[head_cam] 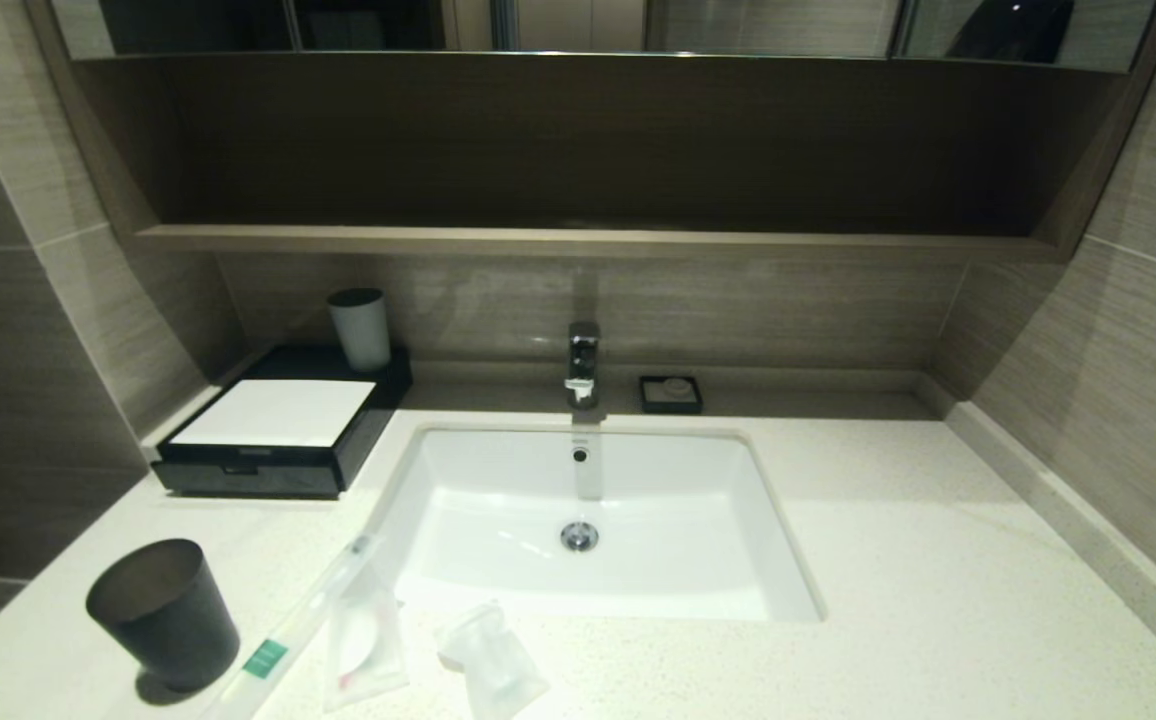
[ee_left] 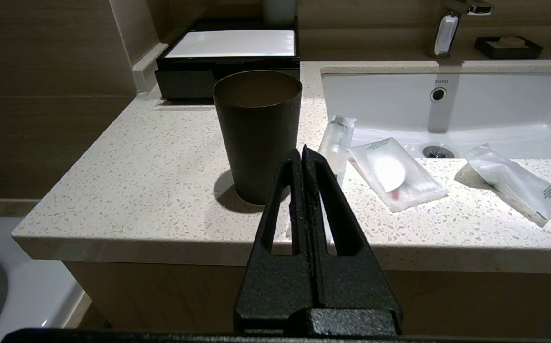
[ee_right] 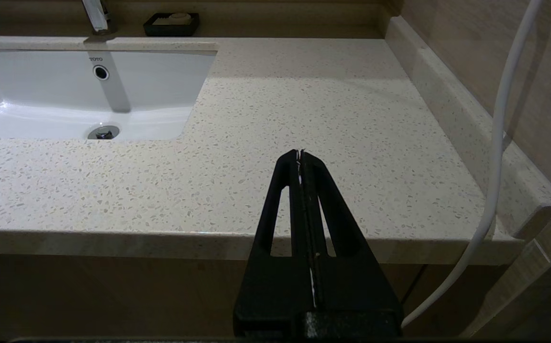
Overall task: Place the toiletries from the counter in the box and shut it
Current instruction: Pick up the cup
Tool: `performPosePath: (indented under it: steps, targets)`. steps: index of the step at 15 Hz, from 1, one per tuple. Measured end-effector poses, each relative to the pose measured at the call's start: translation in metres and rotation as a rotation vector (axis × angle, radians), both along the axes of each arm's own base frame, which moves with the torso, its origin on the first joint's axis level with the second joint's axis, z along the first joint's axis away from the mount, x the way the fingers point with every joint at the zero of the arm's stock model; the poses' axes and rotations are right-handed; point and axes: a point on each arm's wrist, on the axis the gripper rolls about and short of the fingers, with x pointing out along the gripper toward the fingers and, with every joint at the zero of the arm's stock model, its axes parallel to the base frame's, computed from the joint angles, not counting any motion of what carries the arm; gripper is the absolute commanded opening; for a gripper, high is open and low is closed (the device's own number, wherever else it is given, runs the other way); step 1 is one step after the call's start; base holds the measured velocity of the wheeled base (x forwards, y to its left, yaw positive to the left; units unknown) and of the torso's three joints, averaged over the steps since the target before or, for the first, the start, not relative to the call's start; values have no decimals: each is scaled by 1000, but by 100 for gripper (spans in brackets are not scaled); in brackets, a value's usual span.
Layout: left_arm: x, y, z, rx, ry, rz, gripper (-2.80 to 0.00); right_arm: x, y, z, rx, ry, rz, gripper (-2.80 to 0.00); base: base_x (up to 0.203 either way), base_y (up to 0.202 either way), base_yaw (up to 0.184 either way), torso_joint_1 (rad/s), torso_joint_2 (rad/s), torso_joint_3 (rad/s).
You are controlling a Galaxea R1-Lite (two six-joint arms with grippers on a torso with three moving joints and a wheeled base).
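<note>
The counter (head_cam: pixel 938 560) is pale cream stone flecked with small brown and grey specks, and the sink (head_cam: pixel 498 500) set in it is plain glossy white. The box (head_cam: pixel 278 440) is black with a white top panel, the near cup (head_cam: pixel 163 612) matte black, the far cup (head_cam: pixel 360 328) white with a dark rim, and the soap dish (head_cam: pixel 670 394) black. The toiletry packets (ee_left: pixel 394 172) are clear and white with green print, one showing a touch of red, and both the left gripper (ee_left: pixel 302 153) and right gripper (ee_right: pixel 300 155) are textured black.

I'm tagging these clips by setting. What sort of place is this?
Likely a hotel bathroom: a white undermount sink with a faucet, a soap dish, and sealed toiletry packets on the counter.
</note>
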Motion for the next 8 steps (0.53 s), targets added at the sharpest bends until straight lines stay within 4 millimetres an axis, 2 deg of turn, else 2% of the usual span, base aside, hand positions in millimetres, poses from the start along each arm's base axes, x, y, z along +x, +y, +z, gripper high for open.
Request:
performPosePath:
  steps: [8]
  targets:
    - [0,0,0,0,0,0,-280,0,0,0,0,0,0,-280,0,0,0,0,0,0]
